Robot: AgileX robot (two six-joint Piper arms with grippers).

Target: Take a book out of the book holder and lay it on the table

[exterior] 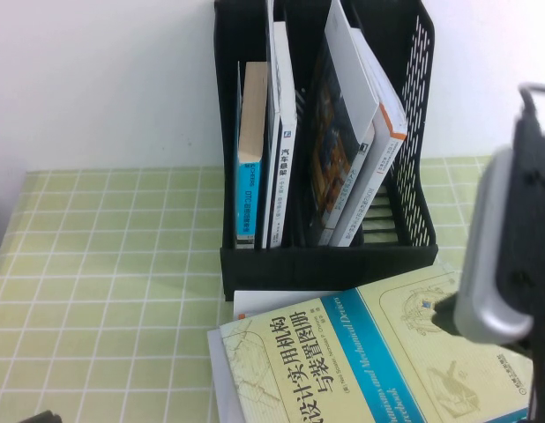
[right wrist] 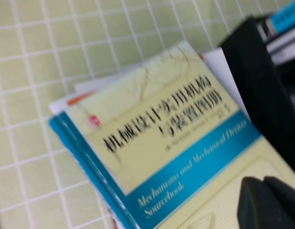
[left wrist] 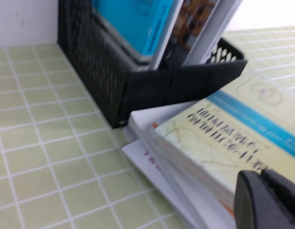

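Note:
The book (exterior: pixel 361 361), thick, pale yellow with a blue band and a black Chinese title, lies flat on the table (exterior: pixel 105 264) in front of the book holder (exterior: pixel 325 256). It rests on a white book (exterior: pixel 264 304). My right gripper (right wrist: pixel 265 196) hangs well above the book's cover (right wrist: pixel 157 129), fingers shut and empty; its arm (exterior: pixel 506 247) fills the right of the high view. My left gripper (left wrist: pixel 263 193) is shut and empty, up in the air well to the left of the book (left wrist: pixel 224 133). The holder also shows in the left wrist view (left wrist: pixel 138 81).
The holder keeps several upright books: a smaller blue-spined one with tan page edges (exterior: pixel 250 132), a white one (exterior: pixel 283 132) and leaning ones (exterior: pixel 352 132). The white book under the yellow one has orange marks (right wrist: pixel 78 99). A white wall stands behind the holder.

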